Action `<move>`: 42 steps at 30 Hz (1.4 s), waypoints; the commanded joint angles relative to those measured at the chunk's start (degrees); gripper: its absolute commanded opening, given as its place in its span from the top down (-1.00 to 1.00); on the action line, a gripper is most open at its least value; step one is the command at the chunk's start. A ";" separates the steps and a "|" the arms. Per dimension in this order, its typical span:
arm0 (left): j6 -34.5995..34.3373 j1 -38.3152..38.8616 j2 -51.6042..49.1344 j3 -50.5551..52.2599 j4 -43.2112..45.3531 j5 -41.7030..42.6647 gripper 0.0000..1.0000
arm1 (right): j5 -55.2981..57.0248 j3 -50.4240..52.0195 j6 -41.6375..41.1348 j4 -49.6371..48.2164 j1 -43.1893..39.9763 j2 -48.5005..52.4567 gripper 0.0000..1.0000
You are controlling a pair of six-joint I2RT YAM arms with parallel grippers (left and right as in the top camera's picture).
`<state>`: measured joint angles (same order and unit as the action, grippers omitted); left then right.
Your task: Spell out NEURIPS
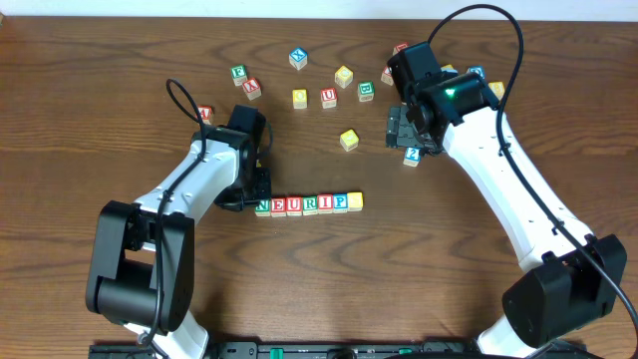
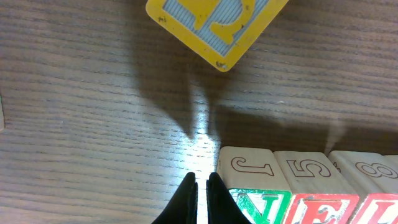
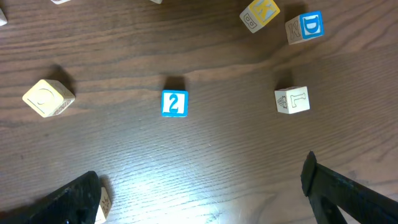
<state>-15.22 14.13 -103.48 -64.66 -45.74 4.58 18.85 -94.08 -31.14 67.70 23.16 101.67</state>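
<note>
Overhead view: a row of cubes (image 1: 307,203) lies on the table (image 1: 319,289) near its middle, reading N, E, U, R, I, P. A yellowish cube (image 1: 355,200), its letter too small to read, touches the right end. The left gripper (image 1: 255,195) sits at the row's left end. The right gripper (image 1: 407,140) hangs among loose cubes (image 1: 344,75) on the far side, well apart from the row.

Left wrist view: the black fingertips (image 2: 186,198) are pressed together with nothing between them, just beside the green N cube (image 2: 258,205). The red E cube (image 2: 317,208) touches the N cube. A yellow cube (image 2: 214,25) lies apart, farther off.

Right wrist view: the right gripper (image 3: 200,174) has its fingers (image 3: 348,193) spread wide and empty above bare wood. A blue 2 cube (image 3: 175,103) lies beyond them.
</note>
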 commanded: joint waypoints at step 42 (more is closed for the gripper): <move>1.44 0.09 0.90 0.70 0.42 3.02 0.85 | 0.50 -1.44 0.35 0.00 0.20 -1.07 -0.94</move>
<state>-14.74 14.13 -103.48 -64.66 -45.47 7.20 18.85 -94.08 -31.14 67.70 23.16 101.67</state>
